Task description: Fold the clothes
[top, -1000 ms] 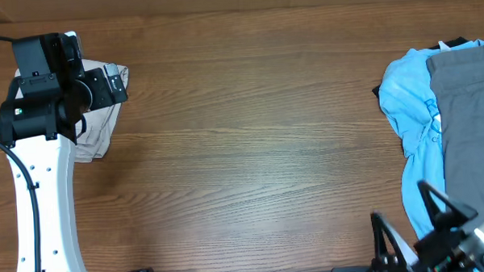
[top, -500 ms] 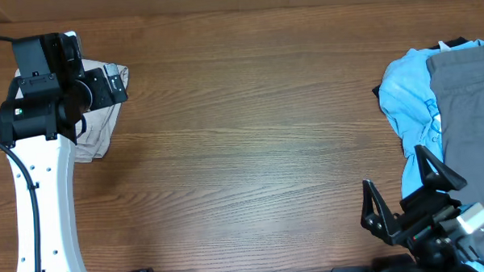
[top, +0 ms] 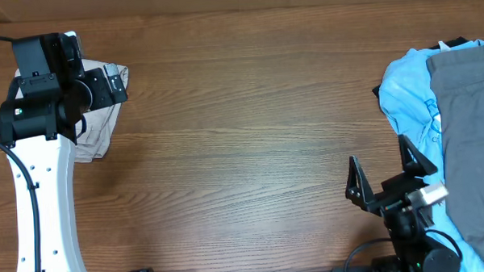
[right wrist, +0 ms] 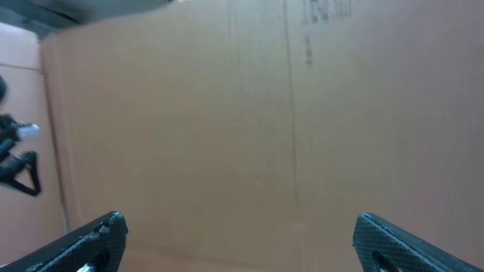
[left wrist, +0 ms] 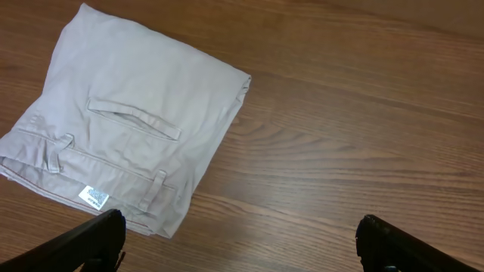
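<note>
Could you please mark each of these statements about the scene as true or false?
1. The khaki shorts lie folded on the table. True.
2. The left gripper is clamped on the shorts. False: it is open and holds nothing.
3. The grey garment lies on top of the blue T-shirt. True.
4. The right gripper holds the T-shirt. False: it is open and empty.

A grey garment (top: 468, 128) lies on a blue T-shirt (top: 406, 98).
</note>
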